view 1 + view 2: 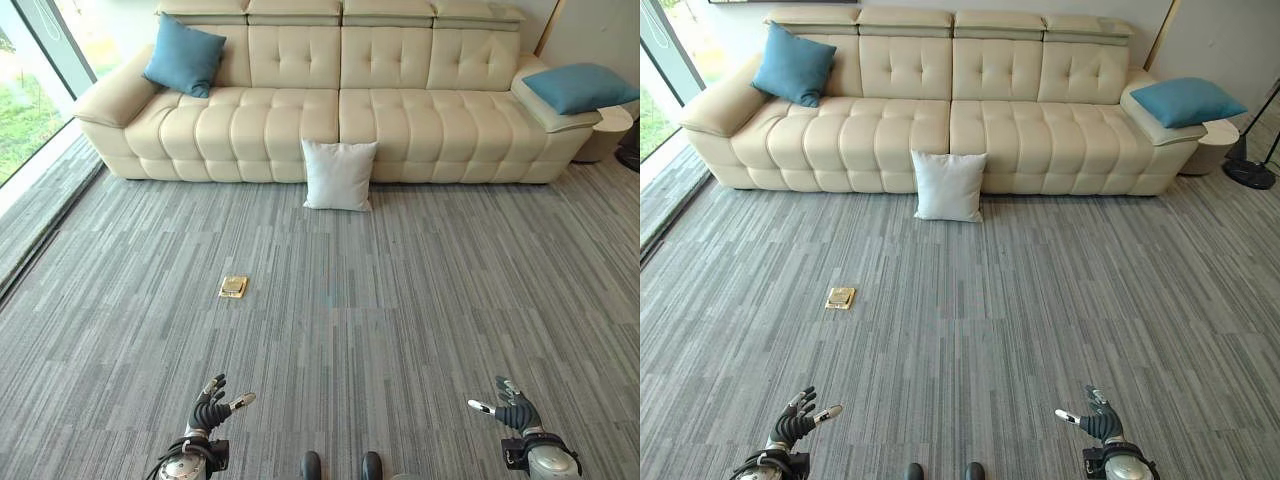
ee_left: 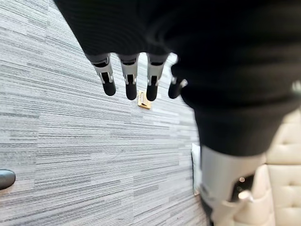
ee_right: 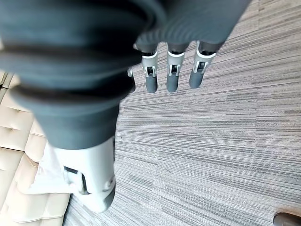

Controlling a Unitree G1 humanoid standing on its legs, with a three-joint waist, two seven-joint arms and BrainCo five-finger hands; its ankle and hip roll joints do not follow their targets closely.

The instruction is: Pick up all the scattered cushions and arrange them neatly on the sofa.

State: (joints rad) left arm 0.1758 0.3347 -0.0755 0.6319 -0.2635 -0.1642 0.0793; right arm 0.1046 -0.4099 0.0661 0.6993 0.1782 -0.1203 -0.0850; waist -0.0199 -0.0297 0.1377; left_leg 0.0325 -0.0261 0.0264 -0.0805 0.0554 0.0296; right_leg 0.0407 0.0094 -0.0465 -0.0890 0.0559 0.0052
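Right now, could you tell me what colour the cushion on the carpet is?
White; the cushion shows best in the left eye view, upright against the sofa front.

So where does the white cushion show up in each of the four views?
Left eye view: white cushion on the carpet, leaning on the sofa front.
Right eye view: same place.
Left wrist view: a white sliver beside the arm.
Right wrist view: white patch by the sofa.
Shared landmark: the sofa.
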